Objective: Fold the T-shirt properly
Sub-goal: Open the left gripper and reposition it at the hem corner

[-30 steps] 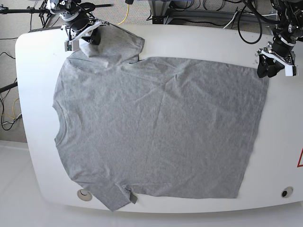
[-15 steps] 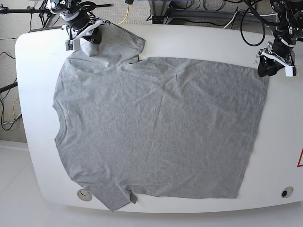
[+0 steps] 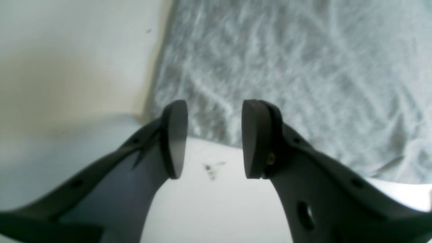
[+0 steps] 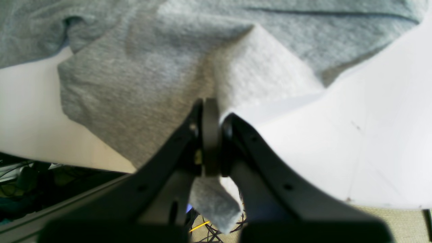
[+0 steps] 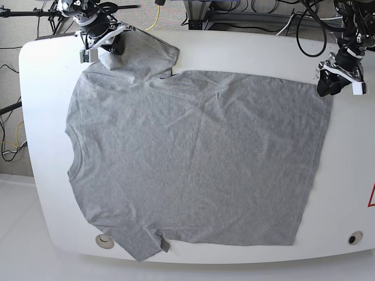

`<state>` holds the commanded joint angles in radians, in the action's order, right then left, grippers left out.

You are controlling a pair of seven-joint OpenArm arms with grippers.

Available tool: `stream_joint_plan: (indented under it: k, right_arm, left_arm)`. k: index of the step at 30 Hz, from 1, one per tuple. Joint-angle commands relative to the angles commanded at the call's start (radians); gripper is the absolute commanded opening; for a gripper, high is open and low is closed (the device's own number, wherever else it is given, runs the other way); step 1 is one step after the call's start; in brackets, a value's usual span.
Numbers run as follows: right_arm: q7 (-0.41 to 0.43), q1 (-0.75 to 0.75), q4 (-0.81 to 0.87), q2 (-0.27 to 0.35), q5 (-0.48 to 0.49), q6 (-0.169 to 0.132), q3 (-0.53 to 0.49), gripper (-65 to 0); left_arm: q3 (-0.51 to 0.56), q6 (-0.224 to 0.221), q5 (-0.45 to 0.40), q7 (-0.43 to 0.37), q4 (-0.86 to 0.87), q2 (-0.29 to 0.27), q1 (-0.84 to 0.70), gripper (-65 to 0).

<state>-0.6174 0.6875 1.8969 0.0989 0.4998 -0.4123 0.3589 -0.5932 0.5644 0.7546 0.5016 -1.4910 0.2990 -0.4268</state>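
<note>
Robotics lab, white table (image 5: 345, 175), tangled cables (image 5: 263, 9), metal framing (image 5: 199, 17)

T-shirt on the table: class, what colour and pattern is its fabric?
The T-shirt is plain heather grey with no print showing, seen best in the base view.

Glossy white rounded-corner tabletop (image 5: 35, 117), evenly lit, small dark smudge on it just below the pincer tips in the left wrist view. Pale grey floor (image 5: 14, 234) beside and below it. Tangled black cables (image 5: 275, 17) and one yellow cable (image 5: 155, 17) behind the far edge. Red triangle sticker (image 5: 371, 196) near one corner; two round inset fittings (image 5: 105, 240) along the near edge.
</note>
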Motion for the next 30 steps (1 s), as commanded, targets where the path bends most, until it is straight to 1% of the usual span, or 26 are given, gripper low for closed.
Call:
stream_joint_plan:
  k: [7, 9, 15, 19, 21, 23, 25, 30]
  right_arm:
    - [0.003, -0.003, 0.003, 0.000, 0.004, -0.003, -0.003, -65.0]
    - [-0.001, 0.000, 0.002, -0.001, 0.000, -0.001, -0.002, -65.0]
    - [-0.003, 0.002, 0.001, -0.001, 0.000, -0.002, -0.002, -65.0]
    - [-0.002, 0.003, -0.001, 0.001, -0.005, -0.003, -0.001, -65.0]
    - [-0.005, 0.000, -0.003, 0.002, -0.006, 0.000, 0.001, -65.0]
    - [-0.005, 0.000, -0.004, 0.002, -0.005, -0.001, 0.001, -65.0]
    - [-0.005, 0.000, -0.005, 0.002, -0.005, 0.000, 0.000, -65.0]
    - [-0.008, 0.001, -0.003, 0.000, -0.006, 0.001, 0.001, -65.0]
  left_arm:
    - [-0.001, 0.009, -0.011, -0.004, 0.014, -0.009, -0.002, -41.2]
    - [0.002, 0.003, -0.008, 0.001, 0.007, -0.008, -0.001, -41.9]
    - [-0.001, 0.001, -0.012, 0.002, 0.011, -0.011, 0.006, -40.2]
    - [-0.005, -0.004, -0.018, 0.005, 0.012, -0.012, 0.013, -35.4]
    - [-0.005, -0.012, -0.021, -0.002, 0.012, -0.006, 0.012, -25.4]
    - [-0.003, -0.015, -0.022, -0.001, 0.012, -0.005, 0.015, -22.4]
    - [-0.001, -0.018, -0.022, -0.002, 0.013, -0.004, 0.017, -21.1]
    - [0.003, -0.020, -0.016, 0.000, 0.014, -0.001, 0.022, -25.2]
